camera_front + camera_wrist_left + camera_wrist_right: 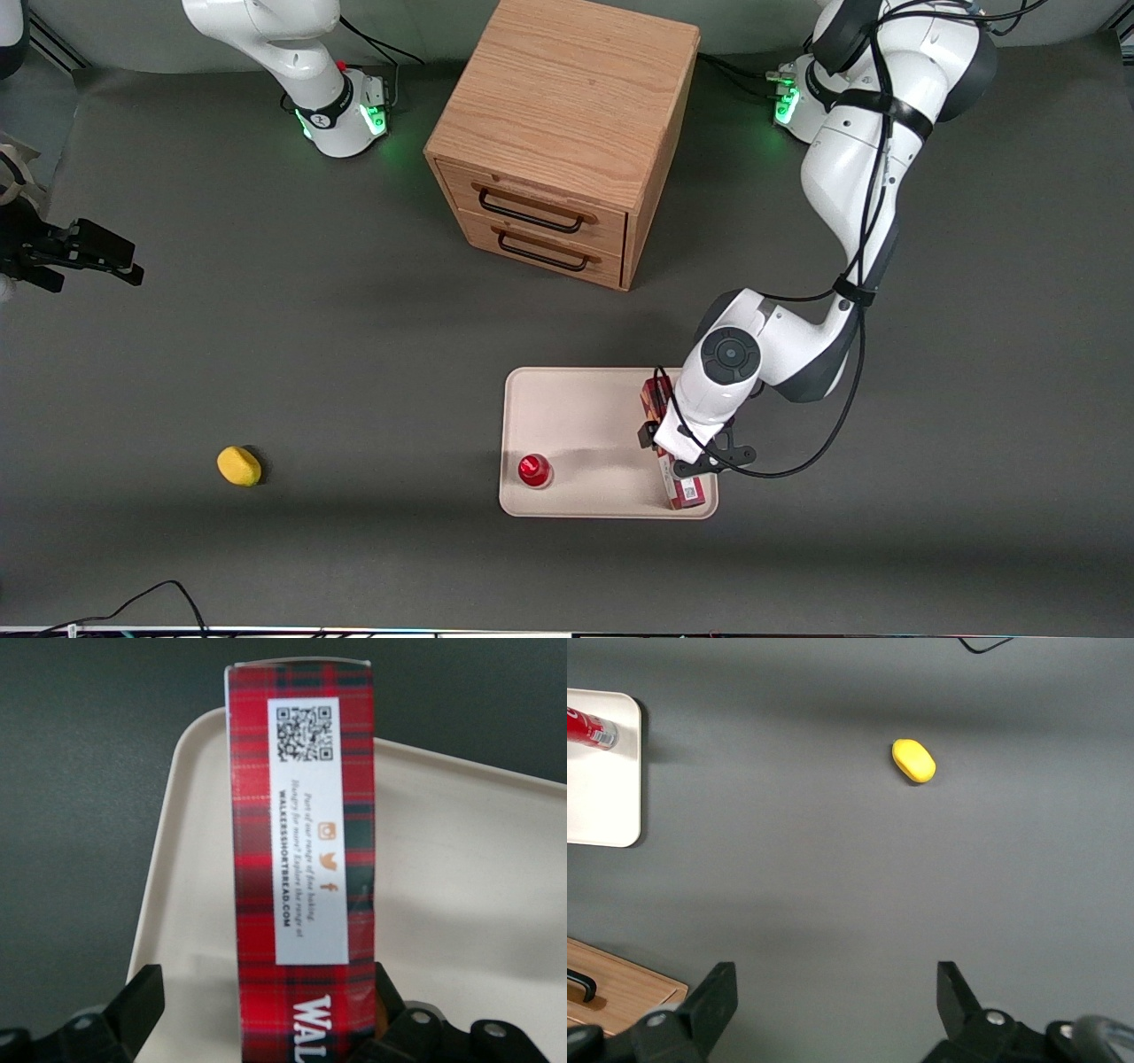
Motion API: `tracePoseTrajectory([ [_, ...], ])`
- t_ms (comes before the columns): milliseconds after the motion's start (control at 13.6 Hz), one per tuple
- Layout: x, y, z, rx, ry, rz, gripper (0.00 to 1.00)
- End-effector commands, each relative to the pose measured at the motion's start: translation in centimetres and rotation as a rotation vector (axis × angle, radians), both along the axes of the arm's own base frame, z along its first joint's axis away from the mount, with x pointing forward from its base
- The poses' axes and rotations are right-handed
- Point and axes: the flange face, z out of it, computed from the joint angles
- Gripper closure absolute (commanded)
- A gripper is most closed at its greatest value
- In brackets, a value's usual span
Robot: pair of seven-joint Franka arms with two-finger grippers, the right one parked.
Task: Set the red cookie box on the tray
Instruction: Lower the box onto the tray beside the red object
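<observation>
The red cookie box (687,490) lies flat on the tray (576,416), along the tray's edge toward the working arm's end, with its white label end nearest the front camera. My left gripper (682,447) hangs just above the box's middle. In the left wrist view the tartan box (301,859) rests on the cream tray (461,868) between the fingers of the gripper (266,997). The gripper is open: one finger (142,1001) stands clear of the box with tray showing in the gap, and the other sits close against the box's side.
A small round red-capped item (534,470) stands on the tray near its front corner toward the parked arm. A wooden two-drawer cabinet (567,133) stands farther from the camera than the tray. A yellow oval object (239,466) lies toward the parked arm's end.
</observation>
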Motion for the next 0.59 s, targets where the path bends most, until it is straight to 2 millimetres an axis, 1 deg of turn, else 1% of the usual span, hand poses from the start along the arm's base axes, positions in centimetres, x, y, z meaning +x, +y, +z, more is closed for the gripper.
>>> tracePoseTrajectory([
  [0, 0.0, 0.0, 2.2, 0.031, 0.031, 0.007, 0.0],
  [73, -0.2, -0.3, 3.0, 0.032, 0.05, 0.008, 0.0],
  [220, -0.2, -0.2, 5.2, 0.025, 0.107, 0.034, 0.0],
  [294, -0.3, -0.2, 6.4, 0.02, 0.139, 0.048, 0.0],
  [367, -0.6, -0.9, 7.6, -0.01, 0.182, 0.062, 0.0],
  [514, -0.5, -0.9, 10.3, -0.063, 0.274, 0.1, 0.0],
])
